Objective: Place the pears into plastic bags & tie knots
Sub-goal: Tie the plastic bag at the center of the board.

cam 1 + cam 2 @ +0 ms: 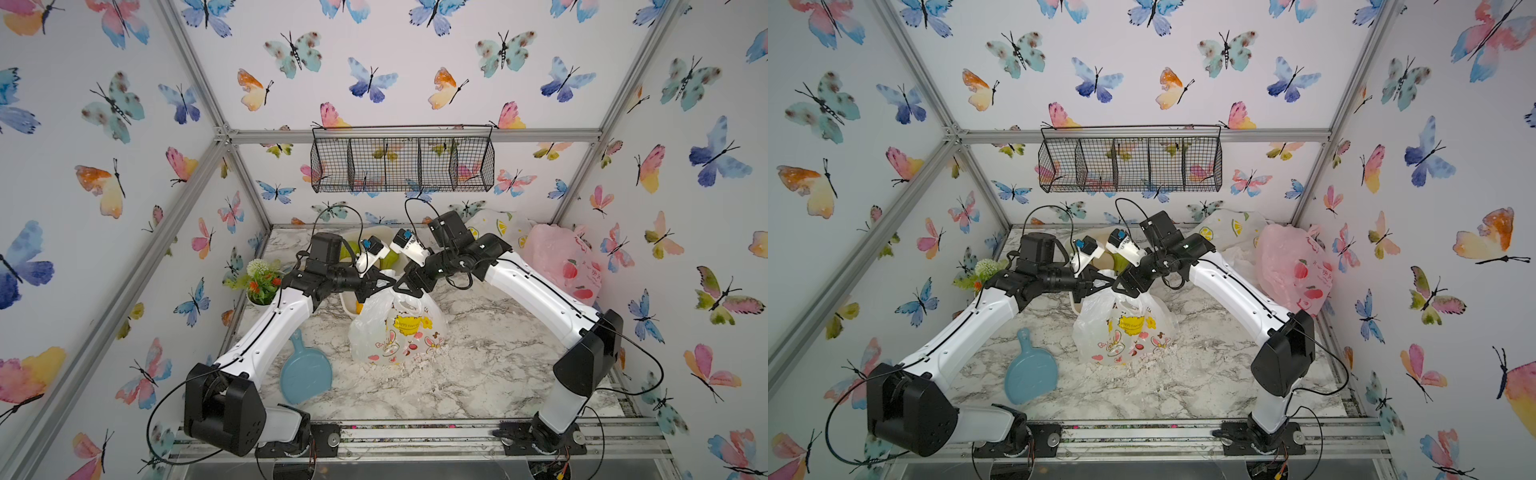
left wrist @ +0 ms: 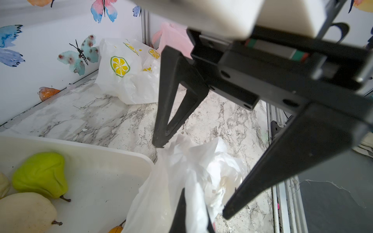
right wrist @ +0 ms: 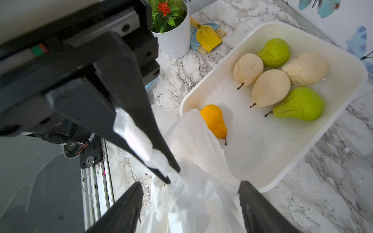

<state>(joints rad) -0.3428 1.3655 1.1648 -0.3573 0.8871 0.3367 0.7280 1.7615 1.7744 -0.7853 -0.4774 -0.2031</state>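
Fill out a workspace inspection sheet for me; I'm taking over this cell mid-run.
Surface: marble table, white flecks near the bag.
Job's things: six pears in tray; bunny bag against its corner; lemon bag and pink bag at back.
Clutter: potted flowers, blue board, dustpan set.
Grippers: left pincer shut on bunny bag handle; right pincer open over bag.
Cables: black loops on both arms.
Surroundings: butterfly walls, wire basket on back rail.

White arms (image 1: 274, 332) carry black joints (image 1: 224, 409) and cables (image 1: 147, 432).
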